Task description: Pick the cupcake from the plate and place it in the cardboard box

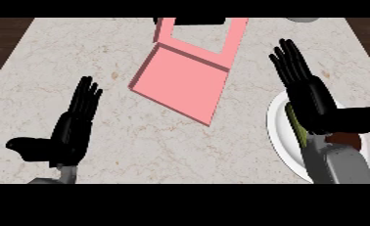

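Hovering straight-fingered and empty over the round white plate (pixel 278 122), the right hand (pixel 307 93) has yet to grasp the mostly hidden cupcake, and the flat pink cardboard box (pixel 182 84) holds nothing.

Even, bright light, soft faint shadows, no glare, slightly soft focus

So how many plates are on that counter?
1 for certain: a white plate at the right edge, partly under the right hand. A pale round thing at the top may be another.

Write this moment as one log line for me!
left hand: open, resting | right hand: open, above plate | cupcake: mostly hidden | pink box: open, nothing visible inside
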Robot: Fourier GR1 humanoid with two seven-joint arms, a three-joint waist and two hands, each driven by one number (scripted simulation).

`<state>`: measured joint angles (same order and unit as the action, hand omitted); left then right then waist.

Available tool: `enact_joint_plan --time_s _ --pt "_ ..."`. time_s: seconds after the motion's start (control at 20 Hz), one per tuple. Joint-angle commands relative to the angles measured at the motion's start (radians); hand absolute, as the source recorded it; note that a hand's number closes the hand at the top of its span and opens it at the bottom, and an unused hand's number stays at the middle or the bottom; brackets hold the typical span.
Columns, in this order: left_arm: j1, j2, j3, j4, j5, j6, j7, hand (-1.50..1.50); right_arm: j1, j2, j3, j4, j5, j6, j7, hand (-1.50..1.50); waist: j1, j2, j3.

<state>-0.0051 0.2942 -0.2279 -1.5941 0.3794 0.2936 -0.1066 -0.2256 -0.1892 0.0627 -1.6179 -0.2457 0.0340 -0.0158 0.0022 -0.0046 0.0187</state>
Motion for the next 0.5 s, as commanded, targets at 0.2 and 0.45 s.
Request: enact_joint_plan --time_s 0.2,0.45 --pt "-0.115 0.147 -0.082 0.005 -0.151 -0.095 0.044 0.0 0.2 -0.304 0.001 0.079 0.032 0.311 0.008 -1.5 -0.053 0.011 -0.015" --pt "-0.099 0.141 -0.122 0.009 -0.161 -0.106 0.068 0.0 0.179 -0.52 -0.023 -0.007 0.387 0.232 -0.159 -1.5 -0.094 -0.001 -0.017"
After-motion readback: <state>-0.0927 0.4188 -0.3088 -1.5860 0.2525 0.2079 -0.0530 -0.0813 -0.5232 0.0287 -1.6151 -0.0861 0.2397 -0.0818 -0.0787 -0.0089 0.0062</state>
